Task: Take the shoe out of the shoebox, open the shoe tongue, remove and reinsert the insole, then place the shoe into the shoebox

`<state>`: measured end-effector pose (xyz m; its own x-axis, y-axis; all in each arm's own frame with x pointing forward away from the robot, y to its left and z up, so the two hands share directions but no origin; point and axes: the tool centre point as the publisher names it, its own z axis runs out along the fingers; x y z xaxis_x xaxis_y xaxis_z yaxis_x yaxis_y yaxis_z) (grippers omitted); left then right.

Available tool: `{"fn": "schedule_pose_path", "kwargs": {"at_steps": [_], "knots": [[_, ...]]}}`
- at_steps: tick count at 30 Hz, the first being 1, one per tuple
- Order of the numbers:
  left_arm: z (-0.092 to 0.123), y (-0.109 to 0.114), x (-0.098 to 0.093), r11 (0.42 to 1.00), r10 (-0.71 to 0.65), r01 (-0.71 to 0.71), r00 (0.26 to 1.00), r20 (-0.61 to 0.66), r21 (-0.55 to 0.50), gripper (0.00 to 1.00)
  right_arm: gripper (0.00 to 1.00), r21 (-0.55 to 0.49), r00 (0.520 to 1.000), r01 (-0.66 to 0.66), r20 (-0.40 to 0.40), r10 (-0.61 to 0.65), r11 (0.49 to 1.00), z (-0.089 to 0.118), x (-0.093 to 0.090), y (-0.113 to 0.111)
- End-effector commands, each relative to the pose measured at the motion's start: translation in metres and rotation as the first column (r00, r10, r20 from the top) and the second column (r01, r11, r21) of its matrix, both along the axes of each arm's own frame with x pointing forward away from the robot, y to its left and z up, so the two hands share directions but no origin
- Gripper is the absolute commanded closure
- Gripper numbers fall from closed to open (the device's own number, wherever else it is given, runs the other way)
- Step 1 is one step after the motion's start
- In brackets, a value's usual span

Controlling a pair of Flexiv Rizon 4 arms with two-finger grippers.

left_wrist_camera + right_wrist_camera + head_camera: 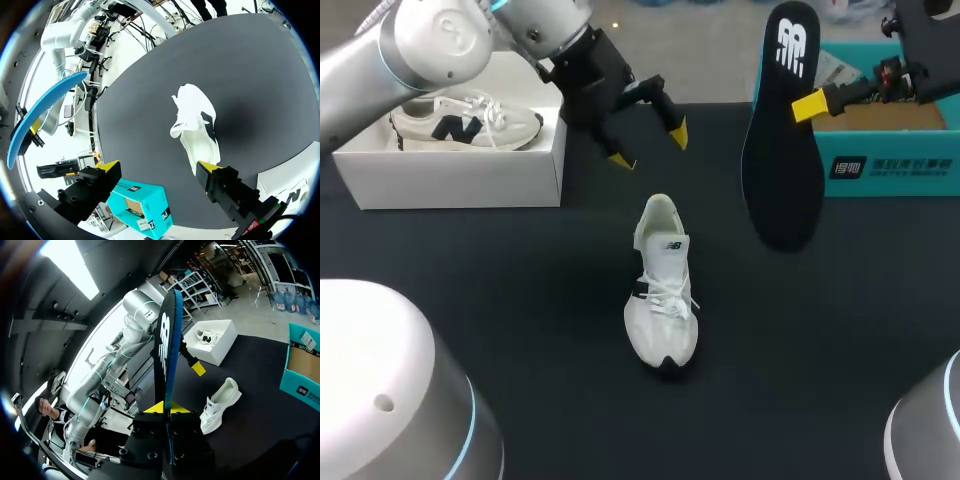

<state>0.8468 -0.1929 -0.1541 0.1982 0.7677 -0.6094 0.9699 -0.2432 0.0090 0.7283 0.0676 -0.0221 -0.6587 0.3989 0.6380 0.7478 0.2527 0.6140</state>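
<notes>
Insole (782,150) clamped upright in right pincer (808,104), hung above tabletop (520,300) beside teal shoebox (890,168). Left pincer (648,146) spread, nothing gripped, poised above tabletop beyond shoe (662,290). Shoe stood upright mid-tabletop, untouched, heel toward left pincer. Risk judged: insole pinched at one edge only, so swing or slip is invited on descent. Unheld shoe likely shoved or tipped if insole end is snagged on collar or tongue.
</notes>
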Motion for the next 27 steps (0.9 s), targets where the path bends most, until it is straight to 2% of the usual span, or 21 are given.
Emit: {"fn": "schedule_pose_path", "kwargs": {"at_steps": [1, 7, 12, 19, 24, 27], "knots": [[0.014, -0.003, 0.004, 0.994, 0.055, -0.050, 0.997, 0.053, -0.100, 0.00, 1.00, 0.055, 0.997, 0.003, -0.076, 0.001, 0.998, 0.004, 0.017, 0.001], [0.043, -0.010, 0.020, 0.927, 0.223, -0.191, 0.973, 0.064, -0.324, 0.00, 1.00, 0.187, 0.961, 0.134, -0.262, -0.082, 0.973, 0.010, 0.051, -0.006], [0.069, -0.016, 0.023, 0.861, 0.328, -0.247, 0.938, 0.115, -0.445, 0.00, 1.00, 0.219, 0.934, 0.189, -0.341, -0.107, 0.957, 0.013, 0.073, -0.005], [0.090, -0.027, 0.022, 0.799, 0.323, -0.179, 0.933, 0.157, -0.574, 0.00, 1.00, 0.224, 0.888, 0.181, -0.455, -0.062, 0.958, 0.010, 0.095, -0.001], [0.111, -0.027, 0.013, 0.731, 0.335, -0.093, 0.912, 0.237, -0.676, 0.00, 1.00, 0.222, 0.847, 0.145, -0.532, -0.005, 0.964, 0.006, 0.102, 0.003], [0.119, -0.026, 0.008, 0.682, 0.327, -0.074, 0.921, 0.212, -0.728, 0.00, 1.00, 0.220, 0.826, 0.095, -0.562, 0.046, 0.971, 0.004, 0.105, 0.009]]}}
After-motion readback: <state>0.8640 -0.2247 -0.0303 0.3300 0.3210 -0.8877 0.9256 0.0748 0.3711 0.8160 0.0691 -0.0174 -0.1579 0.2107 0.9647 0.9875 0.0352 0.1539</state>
